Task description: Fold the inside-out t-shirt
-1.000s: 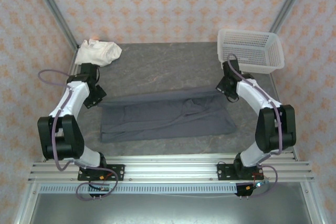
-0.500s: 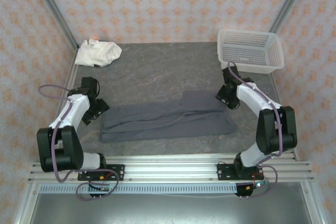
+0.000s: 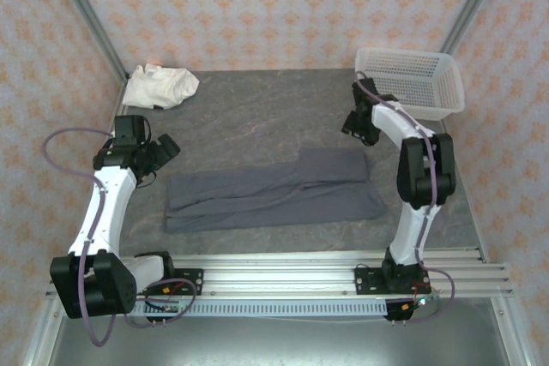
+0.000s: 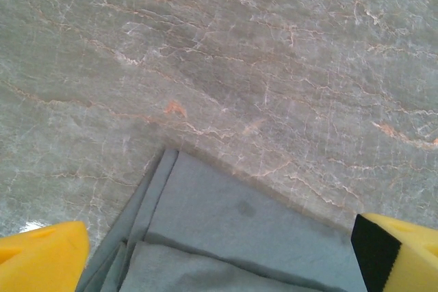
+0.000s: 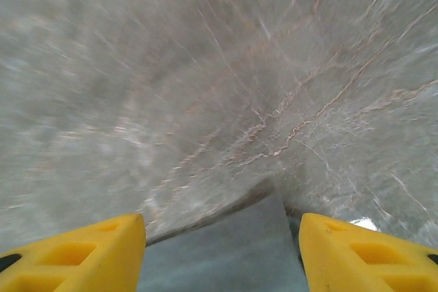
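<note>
From above, both arms reach over the table (image 3: 257, 117). The left pincer (image 3: 159, 148) and right pincer (image 3: 352, 123) are spread and empty, flanking one grey t-shirt (image 3: 274, 190) lying flat. One cream garment (image 3: 159, 86) and one basket (image 3: 407, 52) sit at the far corners. In each wrist view, two yellow fingers (image 4: 41, 258) (image 5: 75, 254) stand parted above a corner of the shirt.

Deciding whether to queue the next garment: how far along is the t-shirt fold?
Done: the t-shirt lies folded lengthwise into a long flat band on the table. In hand: nothing; the left gripper and right gripper are open near its far corners. Left: probably folding the band crosswise.
</note>
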Controlling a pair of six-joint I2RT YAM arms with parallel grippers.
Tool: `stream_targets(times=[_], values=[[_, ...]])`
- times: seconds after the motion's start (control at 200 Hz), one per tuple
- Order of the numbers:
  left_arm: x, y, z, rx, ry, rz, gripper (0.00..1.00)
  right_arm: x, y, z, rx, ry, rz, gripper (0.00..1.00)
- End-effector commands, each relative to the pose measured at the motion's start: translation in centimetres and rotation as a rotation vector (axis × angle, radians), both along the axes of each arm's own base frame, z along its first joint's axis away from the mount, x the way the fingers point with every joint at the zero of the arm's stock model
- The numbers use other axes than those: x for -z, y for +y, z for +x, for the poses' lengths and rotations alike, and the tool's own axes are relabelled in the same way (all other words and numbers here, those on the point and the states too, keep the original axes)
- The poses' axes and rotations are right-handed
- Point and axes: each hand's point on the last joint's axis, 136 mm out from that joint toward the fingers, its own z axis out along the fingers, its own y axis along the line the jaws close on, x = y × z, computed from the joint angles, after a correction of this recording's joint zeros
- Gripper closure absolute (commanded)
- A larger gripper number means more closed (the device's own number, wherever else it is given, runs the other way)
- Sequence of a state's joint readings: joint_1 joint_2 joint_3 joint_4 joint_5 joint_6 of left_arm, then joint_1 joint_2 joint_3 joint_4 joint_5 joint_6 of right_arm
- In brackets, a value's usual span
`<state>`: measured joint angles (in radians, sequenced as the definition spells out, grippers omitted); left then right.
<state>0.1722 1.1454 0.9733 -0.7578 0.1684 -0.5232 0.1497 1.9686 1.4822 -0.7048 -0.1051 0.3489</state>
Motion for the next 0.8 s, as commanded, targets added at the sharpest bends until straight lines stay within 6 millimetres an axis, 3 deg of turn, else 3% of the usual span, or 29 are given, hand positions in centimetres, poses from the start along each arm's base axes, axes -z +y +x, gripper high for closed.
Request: stream_targets(times=[0.0, 0.215, 0.37, 0.505, 0.565, 0.66, 0.796], values=[[0.4, -0.5, -0.1, 0.046, 0.001, 0.0, 0.0, 0.9, 0.1, -0.7, -0.102, 0.067, -0.039, 0.38], [2.0, -0.9, -0.1, 0.06, 0.028, -0.021, 0.0, 2.8, 1.4, -0.2, -0.203, 0.073, 0.007, 0.48], [2.3, -1.0, -0.2, 0.065, 0.036, -0.021, 0.0, 2.7, 1.1, 0.7, -0.225, 0.075, -0.034, 0.44], [2.5, -1.0, -0.1, 0.061, 0.036, -0.027, 0.0, 3.0, 0.9, 1.8, -0.247, 0.073, -0.079, 0.47], [2.5, -1.0, -0.1, 0.058, 0.04, -0.028, 0.0, 3.4, 0.8, 1.9, -0.244, 0.092, -0.084, 0.53], [2.8, -1.0, -0.2, 0.057, 0.048, -0.026, 0.0, 3.6, 1.5, 2.0, -0.257, 0.1, -0.06, 0.72], [2.9, -0.8, -0.3, 0.047, 0.053, -0.023, 0.0, 2.8, 2.2, 1.8, -0.251, 0.094, -0.02, 0.94]])
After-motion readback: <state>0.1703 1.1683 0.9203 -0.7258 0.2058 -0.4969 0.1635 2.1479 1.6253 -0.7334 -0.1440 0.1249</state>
